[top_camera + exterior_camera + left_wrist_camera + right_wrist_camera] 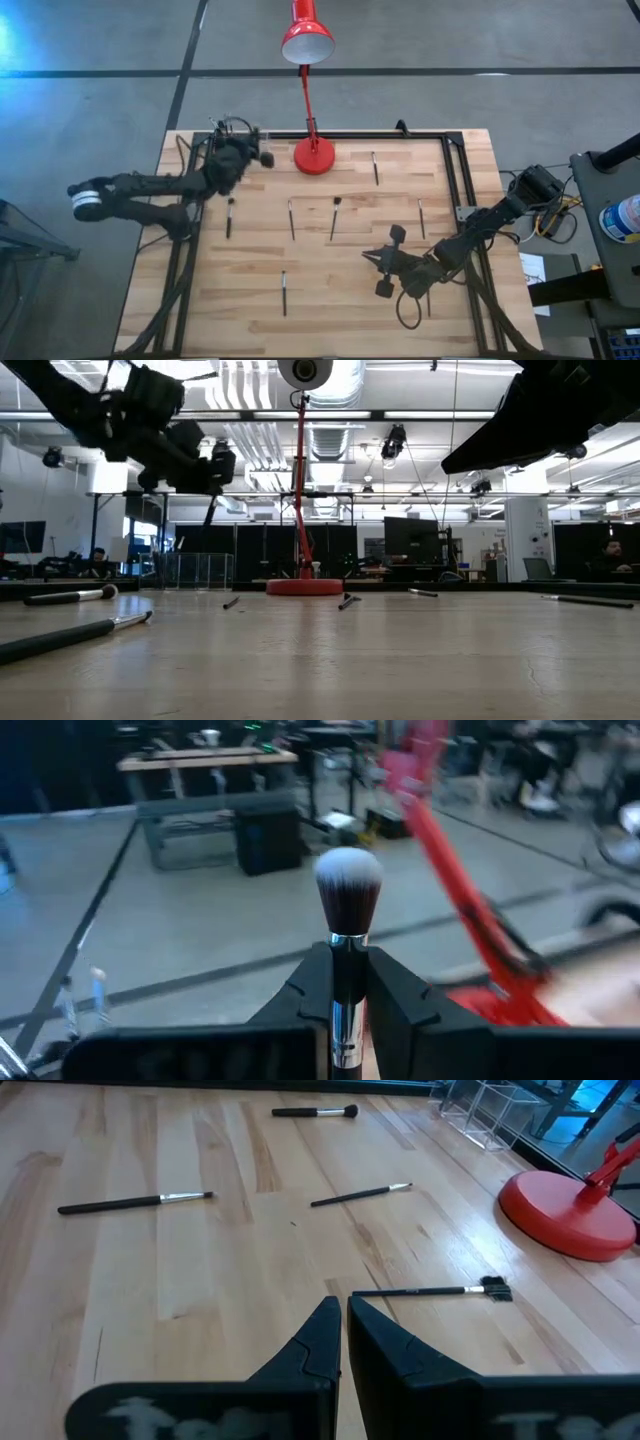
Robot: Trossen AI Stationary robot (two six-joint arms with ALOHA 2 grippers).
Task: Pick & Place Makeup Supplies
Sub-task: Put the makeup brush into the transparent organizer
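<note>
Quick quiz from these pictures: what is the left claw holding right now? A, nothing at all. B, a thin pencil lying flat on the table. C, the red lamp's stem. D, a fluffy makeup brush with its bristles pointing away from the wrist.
D: in the left wrist view the left claw is shut on the makeup brush, its silvery ferrule between the fingers and the rounded bristle head sticking out beyond them.

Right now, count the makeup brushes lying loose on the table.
7 brushes: one near the left gripper, two mid-table, one by the lamp base, one right of centre, one at the front, one partly under the right arm. Others may be hidden.

high overhead, low table-level, 2 wrist views.
</note>
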